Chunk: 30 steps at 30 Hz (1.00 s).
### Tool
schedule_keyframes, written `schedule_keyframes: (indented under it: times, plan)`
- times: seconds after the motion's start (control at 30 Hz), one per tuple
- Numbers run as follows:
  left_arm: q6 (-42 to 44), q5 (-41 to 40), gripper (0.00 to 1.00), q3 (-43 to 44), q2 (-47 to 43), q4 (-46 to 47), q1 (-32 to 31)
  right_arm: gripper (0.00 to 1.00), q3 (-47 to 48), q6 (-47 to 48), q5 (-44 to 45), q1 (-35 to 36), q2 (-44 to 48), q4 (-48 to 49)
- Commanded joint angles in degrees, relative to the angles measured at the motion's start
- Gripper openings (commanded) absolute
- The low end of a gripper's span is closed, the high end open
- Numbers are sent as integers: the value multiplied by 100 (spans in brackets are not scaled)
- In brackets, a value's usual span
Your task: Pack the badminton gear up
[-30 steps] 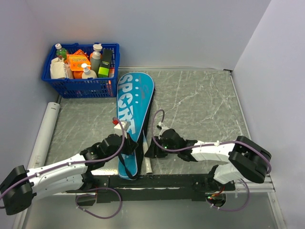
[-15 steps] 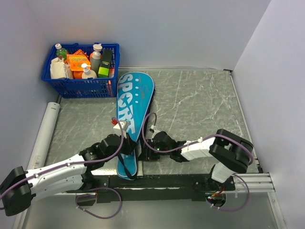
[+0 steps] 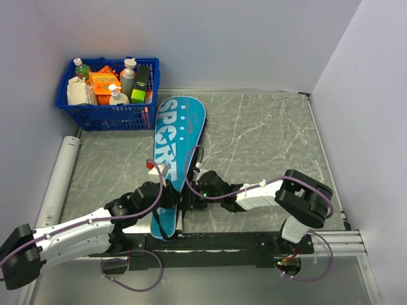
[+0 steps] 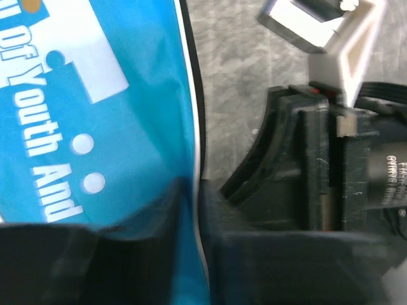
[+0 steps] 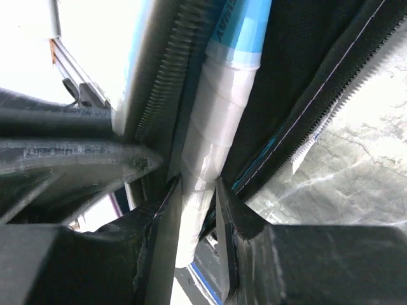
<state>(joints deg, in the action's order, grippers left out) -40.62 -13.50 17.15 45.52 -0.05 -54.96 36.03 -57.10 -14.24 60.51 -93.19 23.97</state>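
The long teal bag printed "SPORT" lies lengthwise in the middle of the table. It also fills the left of the left wrist view. My left gripper is slightly open at the bag's right edge near its lower end, and the edge runs between its fingers. My right gripper is right beside it. In the right wrist view it is shut on a racket's grey-white handle, which lies inside the bag's open zipper edge. The racket's light-blue shaft shows above. No shuttlecocks are in view.
A blue basket of bottles stands at the back left. A white tube lies along the left wall. The black mounting rail runs along the near edge. Walls close in on the left, back and right.
My right gripper has moved left with the racket handle, up against the bag's edge. The bag's lower end has swung left. The handle no longer lies bare beside the bag.
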Motion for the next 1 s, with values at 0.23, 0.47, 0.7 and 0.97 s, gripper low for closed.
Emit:
schedule_keyframes:
  times: [0.23, 0.47, 0.7, 0.97]
  plan:
    - [-1139, -1689, 68, 702, -377, -1821, -50, 25, 299, 199, 343, 31, -454, 267]
    - [-2669, -3043, 73, 1027, 62, -3104, -32, 25, 308, 191, 308, 31, -595, 451]
    - [-4514, -3651, 25, 1107, 730, -4204, 222, 25, 273, 208, 264, 31, -639, 600]
    - [-4262, -2949, 1, 922, 880, -3915, 1400, 24, 220, 226, 167, 31, -666, 776]
